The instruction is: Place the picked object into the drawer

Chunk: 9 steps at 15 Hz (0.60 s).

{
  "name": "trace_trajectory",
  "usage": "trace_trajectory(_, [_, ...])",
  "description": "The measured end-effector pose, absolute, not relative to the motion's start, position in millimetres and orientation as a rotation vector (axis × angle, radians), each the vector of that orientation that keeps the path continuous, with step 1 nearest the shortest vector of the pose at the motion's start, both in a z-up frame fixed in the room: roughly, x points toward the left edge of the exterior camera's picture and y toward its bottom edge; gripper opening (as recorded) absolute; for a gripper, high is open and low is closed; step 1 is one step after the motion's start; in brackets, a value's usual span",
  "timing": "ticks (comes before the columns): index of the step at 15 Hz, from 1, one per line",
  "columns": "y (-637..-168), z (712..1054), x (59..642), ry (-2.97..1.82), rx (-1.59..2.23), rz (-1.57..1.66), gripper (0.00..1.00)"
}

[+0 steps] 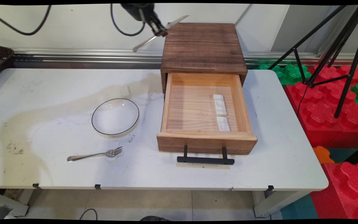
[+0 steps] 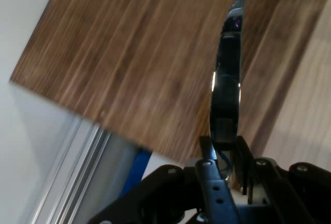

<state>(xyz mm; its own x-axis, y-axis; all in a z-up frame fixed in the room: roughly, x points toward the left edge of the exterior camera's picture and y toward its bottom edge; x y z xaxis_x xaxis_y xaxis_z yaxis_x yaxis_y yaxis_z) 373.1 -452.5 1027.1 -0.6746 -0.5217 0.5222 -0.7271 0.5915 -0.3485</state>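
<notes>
**Mia:** What is nearest to us on the white table (image 1: 275,161)?

**Tom:** A silver fork (image 1: 95,154) lies flat near the front edge, prongs to the right. Just behind it sits a white bowl (image 1: 115,117) with a dark rim. They are close but not touching.

**Mia:** And on the right?

**Tom:** A wooden drawer (image 1: 204,112) is pulled out toward us. It has a black handle (image 1: 205,159) on its front. Inside, by the right wall, two small white blocks (image 1: 221,112) lie end to end.

**Mia:** What does the drawer come from?

**Tom:** A dark brown wooden box (image 1: 203,46) that stands at the back of the table.

**Mia:** Where is the pincer?

**Tom:** The black pincer (image 1: 159,30) is high up at the top, over the box's back left corner. It is pinching a silver knife (image 1: 160,32) in the middle. The knife is tilted, one end up to the right and one end down to the left, and it touches nothing else. In the hand view the knife's shiny blade (image 2: 227,79) sticks up from between the pressed fingers, with the brown box top behind it.

**Mia:** Any words to read?

**Tom:** I can't see any.

**Mia:** What is past the table?

**Tom:** Red and green foam blocks (image 1: 337,102) and a black tripod (image 1: 331,53) on the right.
</notes>
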Motion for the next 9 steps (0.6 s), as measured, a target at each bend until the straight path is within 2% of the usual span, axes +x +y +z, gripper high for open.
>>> trace_trajectory(9, [-487, 1018, 299, -2.504, 0.794, 0.628, 0.00])
